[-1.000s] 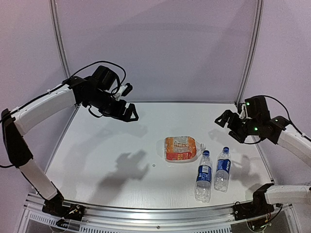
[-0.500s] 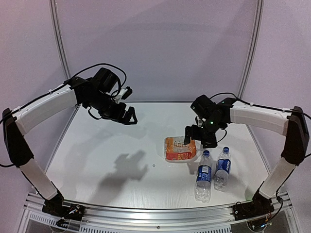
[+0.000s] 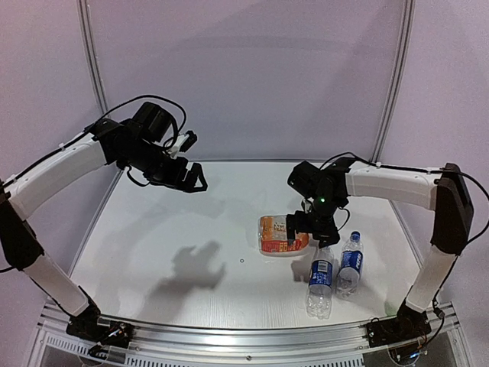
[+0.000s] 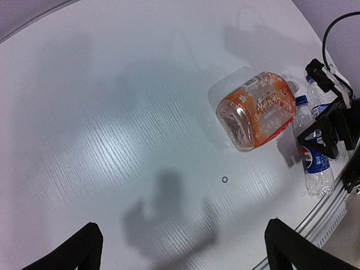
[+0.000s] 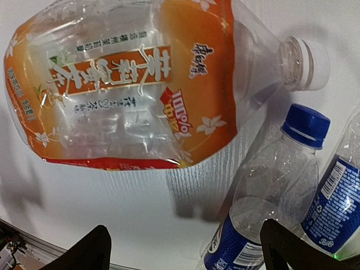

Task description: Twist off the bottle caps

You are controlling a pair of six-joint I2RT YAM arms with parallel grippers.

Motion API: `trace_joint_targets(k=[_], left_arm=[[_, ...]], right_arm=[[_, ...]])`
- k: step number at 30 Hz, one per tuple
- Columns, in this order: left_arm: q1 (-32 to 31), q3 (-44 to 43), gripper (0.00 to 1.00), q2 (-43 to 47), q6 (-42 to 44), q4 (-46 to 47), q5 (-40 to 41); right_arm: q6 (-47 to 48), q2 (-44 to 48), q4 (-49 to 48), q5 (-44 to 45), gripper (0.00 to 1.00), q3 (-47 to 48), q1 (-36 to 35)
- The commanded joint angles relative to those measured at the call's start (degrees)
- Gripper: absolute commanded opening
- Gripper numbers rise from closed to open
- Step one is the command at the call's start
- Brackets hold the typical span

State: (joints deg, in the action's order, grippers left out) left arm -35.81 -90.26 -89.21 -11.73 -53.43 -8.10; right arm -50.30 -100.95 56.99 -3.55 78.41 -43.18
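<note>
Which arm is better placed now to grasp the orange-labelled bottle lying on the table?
The right. The right gripper hangs open just above the orange-labelled bottle, whitish cap in its view. The left gripper, also open, is far off at the table's back left.

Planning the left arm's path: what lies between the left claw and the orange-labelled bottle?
Between left claw and orange-labelled bottle: bare table with one tiny ring, seen in the left wrist view.
</note>
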Motion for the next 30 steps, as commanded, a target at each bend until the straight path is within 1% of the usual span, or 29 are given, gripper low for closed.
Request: trace_joint_targets(k=[1,4,6,12,21,26,30], left_arm=[[0.48,1.11,0.99,1.70,-1.27,-1.09,0.50],[0.48,0.93,0.99,1.68,-1.68,-0.53,0.19],[0.56,0.68,0.99,1.46,-1.85,-0.05,0.08],[0.57,-1.65,0.99,-0.28,-2.85,-0.63,-0.76],[0.57,-5.57,0.99,-3.34,-2.99,-4.58,-1.67],[0.48,-7.77,0.99,-5.17,-3.21,-5.65,-3.01],[0.48,-9.70,0.99,-6.66,-3.54,-5.89,-3.15]], right_arm=[[-2.53,3.59,6.19,2.20,0.94,0.29,-1.49],[-4.40,5.49,8.21,3.17,0.95,-1.26,-2.17],[-5.78,7.03,7.87,3.20,0.95,-3.27,-2.57],[-8.32,9.10,3.38,1.89,0.95,-9.59,-3.10],[-11.33,7.16,-4.88,0.24,0.94,-16.03,-4.28],[-11.83,5.40,-7.14,0.58,0.90,-17.64,-4.35],[-12.24,3.27,-6.62,0.94,0.85,-17.27,-4.29]])
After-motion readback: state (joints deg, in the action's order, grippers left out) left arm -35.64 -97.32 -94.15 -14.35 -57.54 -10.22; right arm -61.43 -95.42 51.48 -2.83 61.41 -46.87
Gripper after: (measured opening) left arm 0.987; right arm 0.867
